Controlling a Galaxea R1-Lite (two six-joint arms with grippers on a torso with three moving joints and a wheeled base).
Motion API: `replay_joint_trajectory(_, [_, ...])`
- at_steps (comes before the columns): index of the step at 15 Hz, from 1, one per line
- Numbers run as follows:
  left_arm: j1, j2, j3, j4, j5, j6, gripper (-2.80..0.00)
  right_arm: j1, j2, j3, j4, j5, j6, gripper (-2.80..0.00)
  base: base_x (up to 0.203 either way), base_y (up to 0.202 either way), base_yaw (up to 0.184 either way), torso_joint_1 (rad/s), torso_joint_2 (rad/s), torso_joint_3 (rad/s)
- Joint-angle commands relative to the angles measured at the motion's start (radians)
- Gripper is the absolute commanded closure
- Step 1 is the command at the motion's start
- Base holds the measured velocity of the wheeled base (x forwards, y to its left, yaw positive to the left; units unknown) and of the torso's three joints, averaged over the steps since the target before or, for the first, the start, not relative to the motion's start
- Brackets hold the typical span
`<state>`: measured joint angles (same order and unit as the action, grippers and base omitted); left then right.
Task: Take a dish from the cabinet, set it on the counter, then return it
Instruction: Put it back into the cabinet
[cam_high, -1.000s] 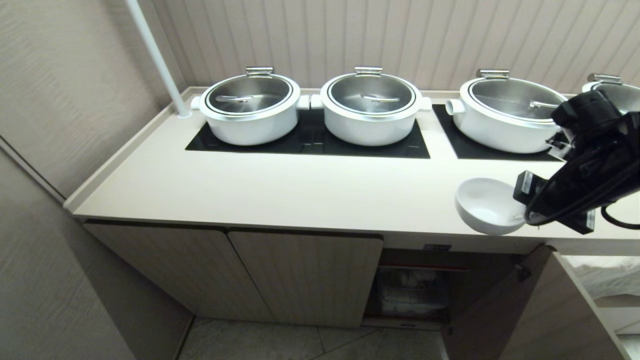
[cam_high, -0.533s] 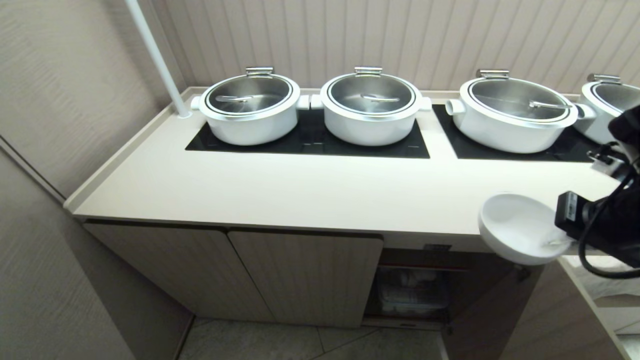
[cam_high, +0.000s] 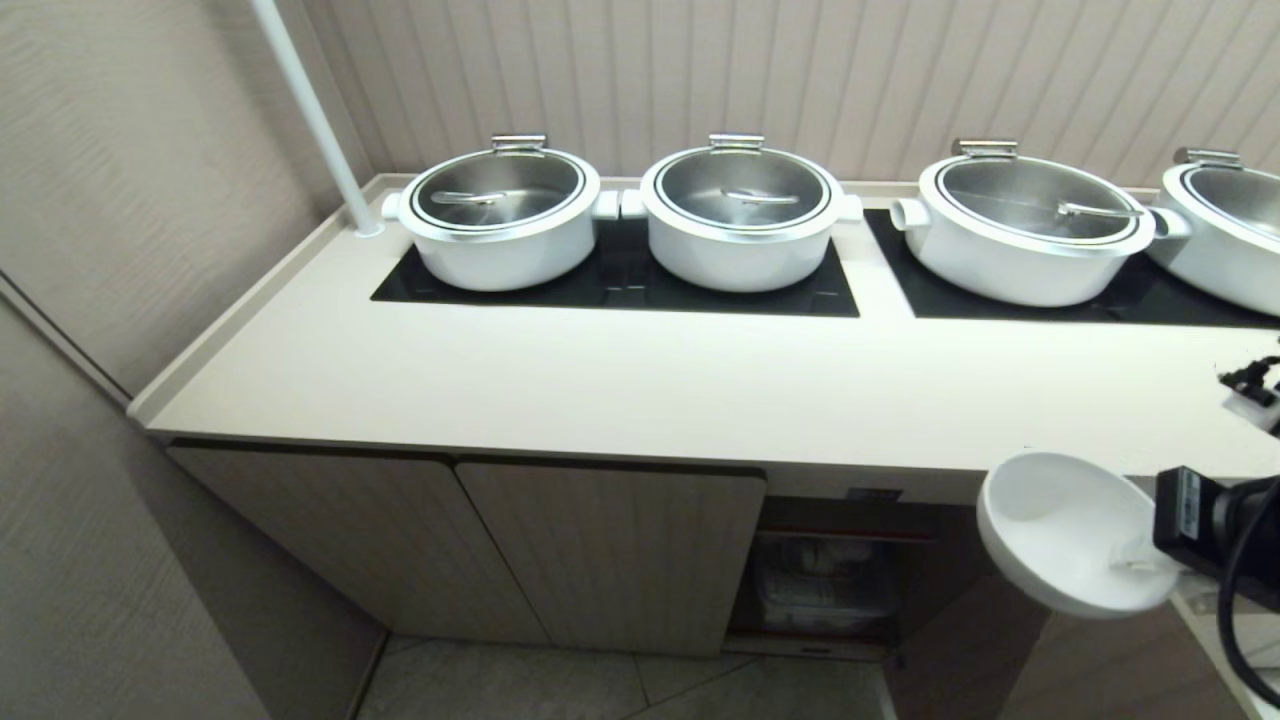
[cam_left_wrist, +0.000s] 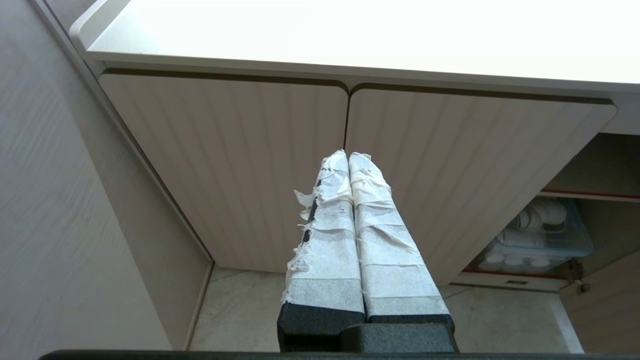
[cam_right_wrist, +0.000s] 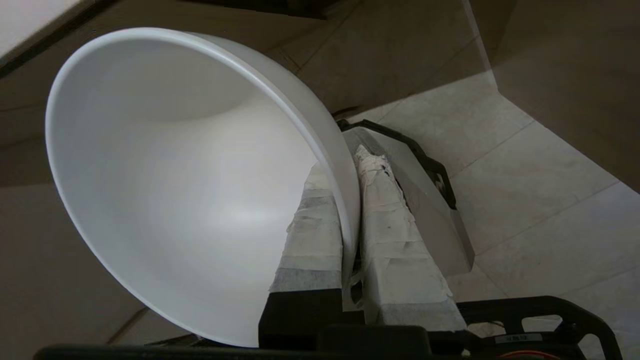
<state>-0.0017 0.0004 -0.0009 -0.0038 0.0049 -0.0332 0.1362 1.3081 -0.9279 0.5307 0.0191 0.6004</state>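
1. Right hand (cam_right_wrist: 350, 200) was clamped on the rim of the dish (cam_high: 1070, 535), one taped finger (cam_right_wrist: 312, 235) inside the bowl and the other outside, jaws nearly together on the wall.
2. Dish hung in the air off the bench (cam_high: 600, 385), below its front edge at the right end, tilted, its hollow facing up and left in the head view; it stood in front of the open bay of the cabinet (cam_high: 600, 550).
3. Left hand (cam_left_wrist: 348, 159) sat low before the two closed ribbed doors, taped fingers pressed flat together, empty.
4. Inside the open bay, a clear bin (cam_left_wrist: 545, 240) of white ware rested on a shelf with a red front edge.
5. Farther back on the bench, white pots (cam_high: 740, 215) with glass lids stood on black glass panels (cam_high: 620, 285).
6. A white pole (cam_high: 315, 115) rose from the far left corner.
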Motion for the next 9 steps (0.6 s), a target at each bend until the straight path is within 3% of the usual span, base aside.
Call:
replay_joint_trajectory(1, [0.0,0.0,-0.001,-0.001,0.001,-0.001,0.0,0.018,-0.039,0.062,-0.006,0.0,0.004,0.0,0.0,0.0,0.0,0.0,0.0,0.0])
replay_joint_trajectory(9, [0.0,0.0,-0.001,-0.001,0.0,-0.001,0.0,0.02,-0.087,0.263,-0.118,-0.009,0.001,0.0,0.0,0.0,0.0,0.0,0.0,0.0])
